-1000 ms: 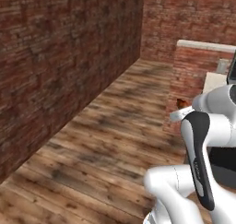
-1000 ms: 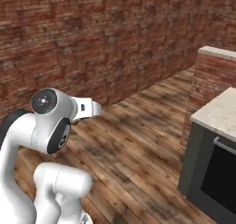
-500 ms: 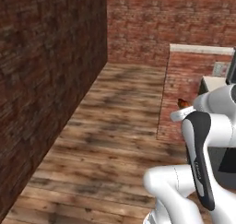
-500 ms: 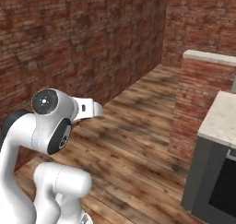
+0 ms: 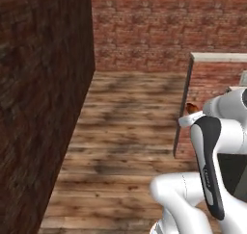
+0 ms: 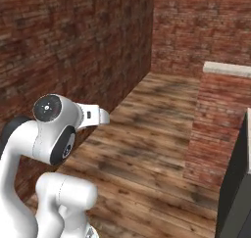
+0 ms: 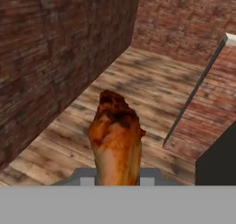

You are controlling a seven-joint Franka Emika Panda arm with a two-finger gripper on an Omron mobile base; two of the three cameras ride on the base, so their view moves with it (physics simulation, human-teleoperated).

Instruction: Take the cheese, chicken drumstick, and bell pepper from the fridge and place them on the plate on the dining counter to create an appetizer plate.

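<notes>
On your left, a dark brick wall (image 5: 43, 108) runs away from you, and the wooden plank floor (image 5: 125, 127) stretches ahead to a lighter brick wall at the far end. You are in open floor between stations, with a load in hand.

In the middle of the hand view, the chicken drumstick (image 7: 115, 135) stands up between the jaws of the tool (image 7: 117, 179) — the tool is pinched onto its lower end, thick browned end pointing forward. In the left base view you can just catch the same drumstick (image 5: 192, 108) as a small brown-orange bit poking out beyond the white arm.

To the right, a brick-faced half wall with a pale cap (image 6: 226, 69) juts into the room, and past it a dark cabinet edge (image 6: 235, 183) shows at the frame's border. From these pictures you cannot tell whether either belongs to the dining counter.

As for progress, judge it this way: the drumstick has been picked and is in transit, so its pick is done and its placing is left. With plate, cheese and bell pepper unseen, you cannot say how many of the three items are already delivered. What remains for certain is reaching the tabletop with the plate and setting the drumstick down on it.
</notes>
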